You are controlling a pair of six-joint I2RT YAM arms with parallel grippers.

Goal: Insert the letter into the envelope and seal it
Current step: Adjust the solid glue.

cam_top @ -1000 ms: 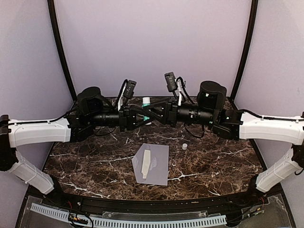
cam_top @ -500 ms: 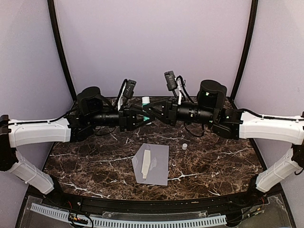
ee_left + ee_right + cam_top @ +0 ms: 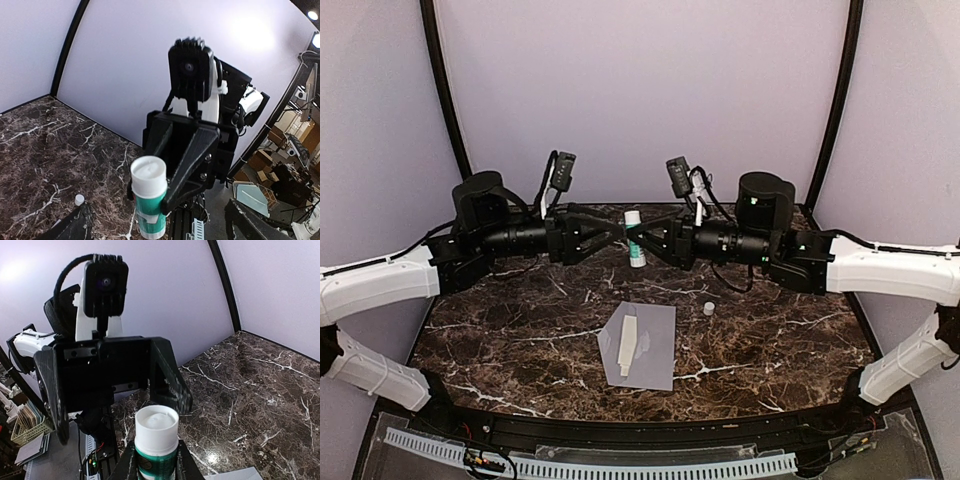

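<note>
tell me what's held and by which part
The right gripper holds the glue stick by its green body; the left gripper is open, holding nothing.

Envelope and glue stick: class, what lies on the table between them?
Nothing: the top view shows bare marble table between the envelope and the glue stick; the small white cap lies off to the right.

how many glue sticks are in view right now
1. The white-and-green plastic glue stick is in the air over the far middle of the dark marble table, clamped by the right gripper. None appears hidden.
</note>
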